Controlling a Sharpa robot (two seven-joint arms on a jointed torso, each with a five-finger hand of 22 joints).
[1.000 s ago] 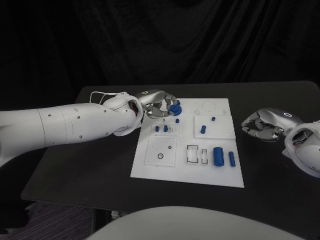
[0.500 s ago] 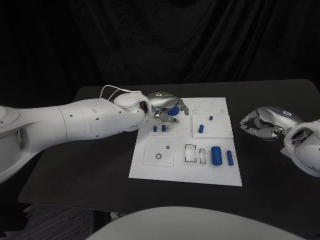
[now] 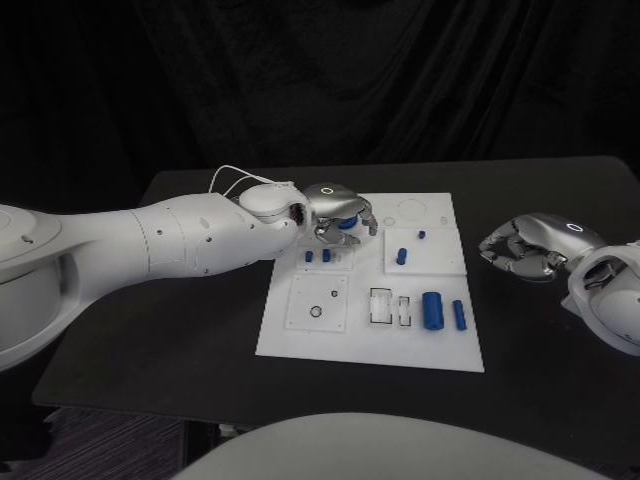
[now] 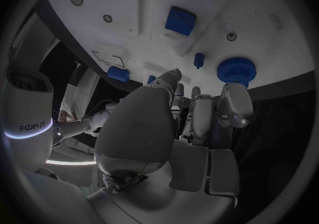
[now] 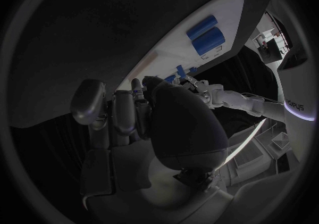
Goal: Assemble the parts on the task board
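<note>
The white task board [image 3: 306,335] lies mid-table. My left hand [image 3: 335,208] hovers over its far left corner, fingers curled down around a blue gear [image 3: 346,225]. In the left wrist view the gear [image 4: 236,69] lies flat on the board [image 4: 133,0] against one fingertip [image 4: 236,99], with the thumb apart from it; I cannot tell whether it is held. Two small blue pegs [image 3: 317,256] stand just in front of that hand. My right hand [image 3: 529,245] hovers above the table right of the board, its fingers [image 5: 123,112] curled in on nothing.
A thick blue cylinder [image 3: 436,311] and a slimmer one [image 3: 459,315] lie at the board's near right. A blue peg [image 3: 405,258] and a smaller one [image 3: 421,236] sit further back. Black table [image 3: 162,330] surrounds the board.
My left hand has turned somewhat and come down a little with the blue gear, which now sits low against the board. The right hand has stayed put.
</note>
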